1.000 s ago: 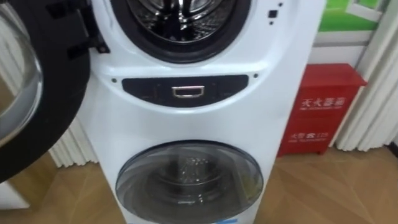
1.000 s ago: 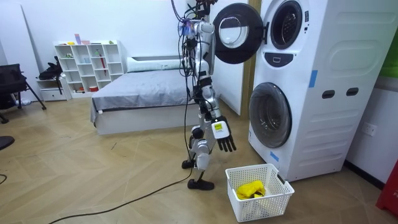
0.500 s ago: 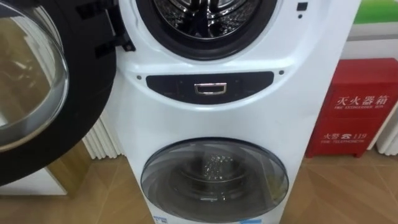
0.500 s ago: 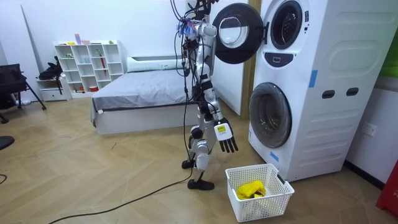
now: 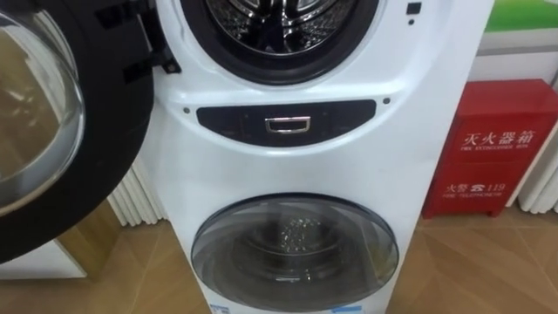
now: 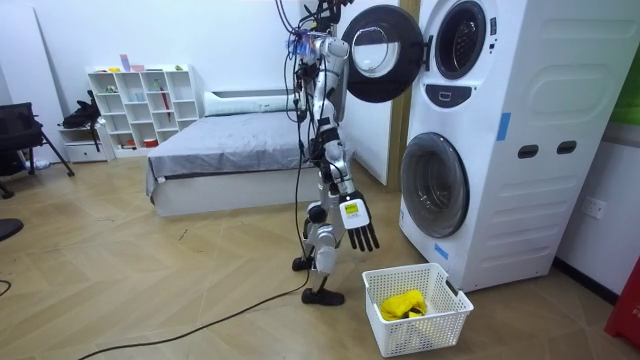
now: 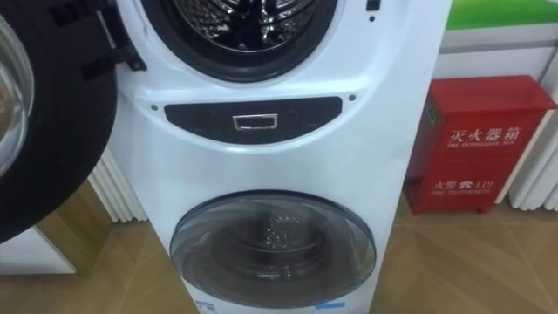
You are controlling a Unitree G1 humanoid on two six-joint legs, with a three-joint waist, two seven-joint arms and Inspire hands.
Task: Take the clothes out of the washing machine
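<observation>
Yellow clothes (image 6: 403, 305) lie in a heap inside a white plastic lattice basket (image 6: 440, 325), which stands on the pale wooden floor (image 6: 180, 290) in front of the tall white stacked washing machine (image 6: 520, 130) in the room view. The robot stands just beside the basket, on the room view's left of it, facing the machine's front. Its right hand (image 6: 360, 228) hangs at its side above the basket's near corner, fingers straight and spread, holding nothing. The upper unit's round black-rimmed glass door (image 6: 380, 55) is swung wide open at the height of the robot's head. Behind the robot are a low grey-covered bed (image 6: 225, 150) and a white cubby shelf (image 6: 140, 105) against the far wall.

The left eye view looks straight at the machine's front. The shiny steel upper drum (image 5: 279, 13) is open at the top edge, and no cloth can be made out in the part that shows. The open door fills the left side. Below the drum sits a dark oval control panel (image 5: 288, 122), and under that the lower unit's round smoked-glass door (image 5: 295, 249), closed. A red metal cabinet (image 5: 493, 148) stands to the machine's right.

The right eye view adds white vertical slats (image 7: 113, 187) beside the machine at the left, below the open door.
</observation>
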